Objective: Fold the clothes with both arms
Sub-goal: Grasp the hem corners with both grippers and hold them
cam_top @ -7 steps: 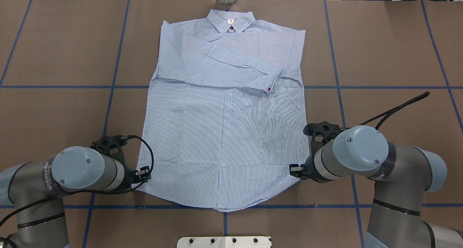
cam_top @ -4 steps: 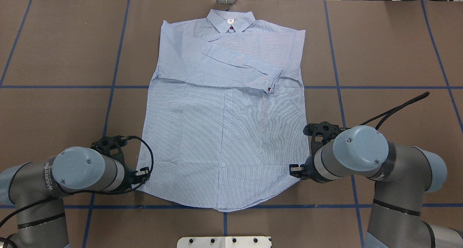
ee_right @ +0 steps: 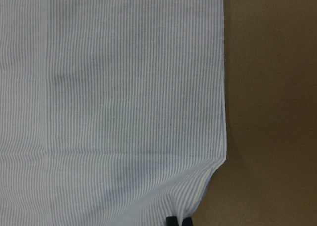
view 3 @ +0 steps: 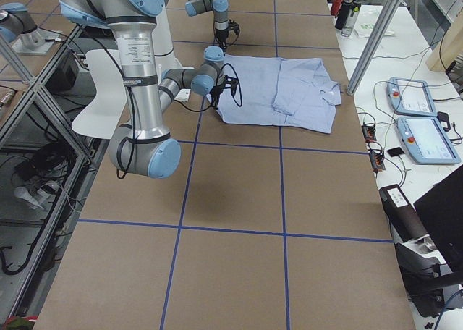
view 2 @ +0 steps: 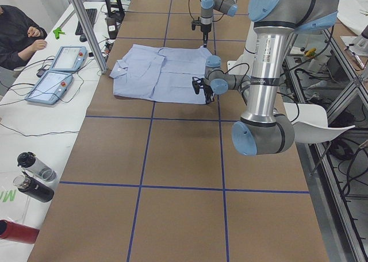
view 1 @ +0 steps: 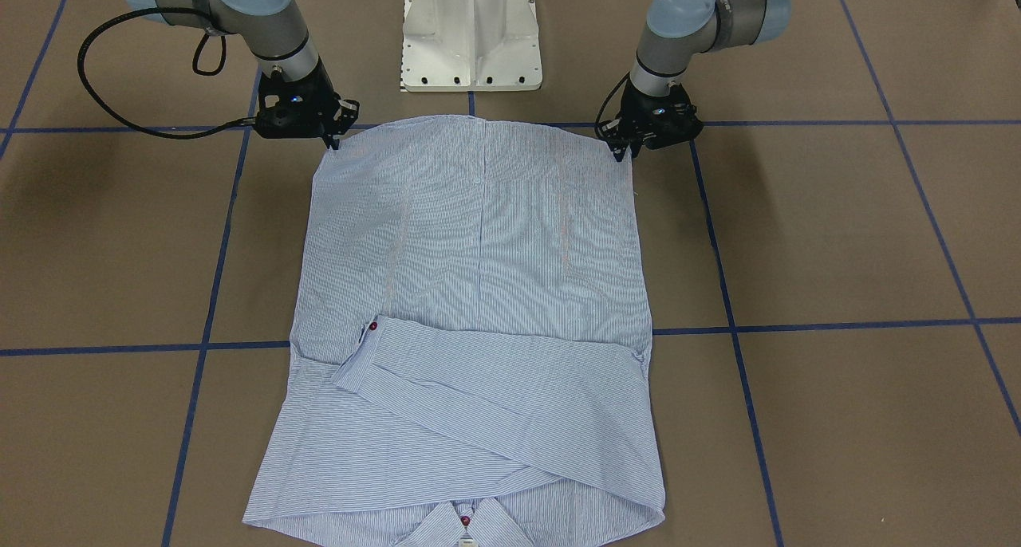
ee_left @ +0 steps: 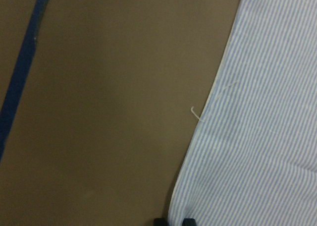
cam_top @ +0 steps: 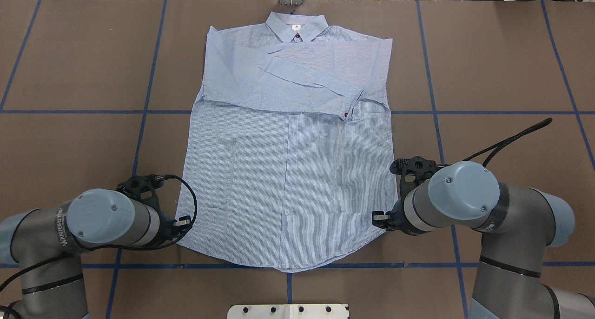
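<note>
Left gripper (view 1: 620,152): tips down at the hem corner on the robot's left; fingertips (ee_left: 159,221) nearly together, nipping the shirt's edge.
Right gripper (view 1: 331,142): at the opposite hem corner; fingertips (ee_right: 172,220) likewise drawn close, with the cloth puckering toward them.
Shirt (cam_top: 288,170): light blue and white fine stripe, lying flat and front up at the middle of the table (cam_top: 69,77), hem toward the robot.
Collar (cam_top: 296,26): at the far edge, buttoned.
Sleeve (cam_top: 302,84): folded slantwise across the chest; red button at the cuff.
Thread (ee_left: 195,114): loose, white, at the side seam.
Tape lines (cam_top: 93,111): blue grid on the brown surface.
Pedestal (view 1: 471,37): white, between the arms.
</note>
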Robot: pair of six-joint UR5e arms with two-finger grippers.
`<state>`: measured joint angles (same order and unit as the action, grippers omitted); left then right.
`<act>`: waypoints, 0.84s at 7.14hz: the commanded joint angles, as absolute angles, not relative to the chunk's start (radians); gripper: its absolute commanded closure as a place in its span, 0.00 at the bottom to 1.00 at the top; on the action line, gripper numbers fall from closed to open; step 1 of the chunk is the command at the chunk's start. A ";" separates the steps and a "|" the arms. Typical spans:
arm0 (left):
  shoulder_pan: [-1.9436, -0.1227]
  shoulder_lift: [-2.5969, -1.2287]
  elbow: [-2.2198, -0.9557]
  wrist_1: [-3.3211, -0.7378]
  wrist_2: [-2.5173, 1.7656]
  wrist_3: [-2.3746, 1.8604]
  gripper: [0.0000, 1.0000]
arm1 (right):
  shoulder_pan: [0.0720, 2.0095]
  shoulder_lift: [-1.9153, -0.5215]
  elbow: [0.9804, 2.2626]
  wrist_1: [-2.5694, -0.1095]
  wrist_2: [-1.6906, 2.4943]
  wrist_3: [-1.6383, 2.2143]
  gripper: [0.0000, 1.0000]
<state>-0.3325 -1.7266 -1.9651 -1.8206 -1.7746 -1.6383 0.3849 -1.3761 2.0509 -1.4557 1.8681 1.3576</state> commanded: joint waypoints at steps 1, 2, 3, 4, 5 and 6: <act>-0.334 -1.727 -1.983 -1.819 -1.778 -1.638 1.00 | 0.390 -1.376 2.052 -1.456 1.871 1.358 1.00; -0.336 -1.724 -2.011 -1.816 -1.779 -1.638 1.00 | 0.396 -1.376 2.060 -1.456 1.874 1.353 1.00; -0.334 -1.727 -2.043 -1.774 -1.779 -1.638 1.00 | 0.408 -1.376 2.074 -1.454 1.905 1.345 1.00; -0.334 -1.726 -2.099 -1.732 -1.781 -1.638 1.00 | 0.420 -1.379 2.094 -1.453 1.949 1.341 1.00; -0.334 -1.727 -2.155 -1.688 -1.787 -1.638 1.00 | 0.419 -1.378 2.101 -1.424 1.976 1.330 1.00; -0.334 -1.727 -2.216 -1.651 -1.813 -1.638 1.00 | 0.419 -1.387 2.103 -1.370 1.996 1.330 1.00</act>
